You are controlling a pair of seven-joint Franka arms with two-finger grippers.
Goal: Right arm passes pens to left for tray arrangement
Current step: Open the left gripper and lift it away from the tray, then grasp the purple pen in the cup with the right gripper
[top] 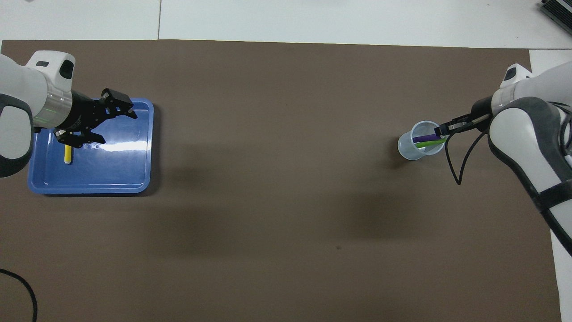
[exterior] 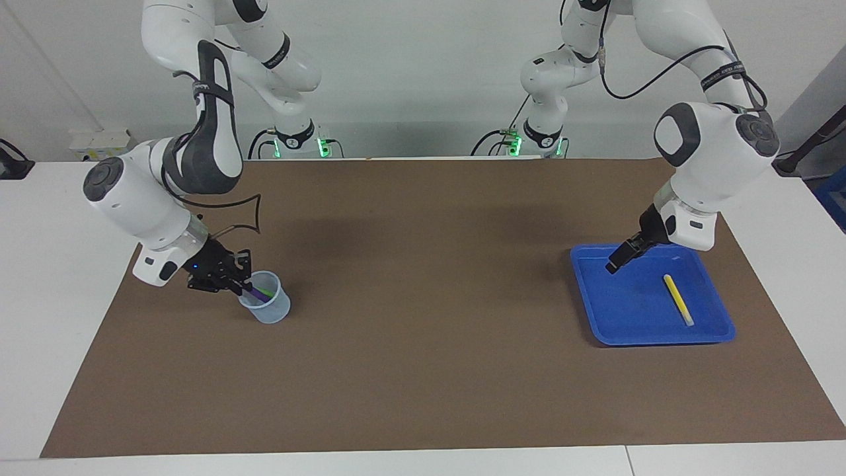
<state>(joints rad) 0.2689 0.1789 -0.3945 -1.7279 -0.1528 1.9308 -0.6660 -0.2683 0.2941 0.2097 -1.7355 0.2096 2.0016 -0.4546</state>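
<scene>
Currently the left hand [top: 114, 123] hangs over the tray [exterior: 628, 317], fingers spread and empty. The yellow pen [exterior: 678, 299] lies flat in the tray, toward the left arm's end. The right hand [exterior: 246, 285] is at the cup [exterior: 271, 311], fingers part shut just above the purple pen [top: 423, 139]. The green pen [top: 431, 143] stands in the cup beside it.
</scene>
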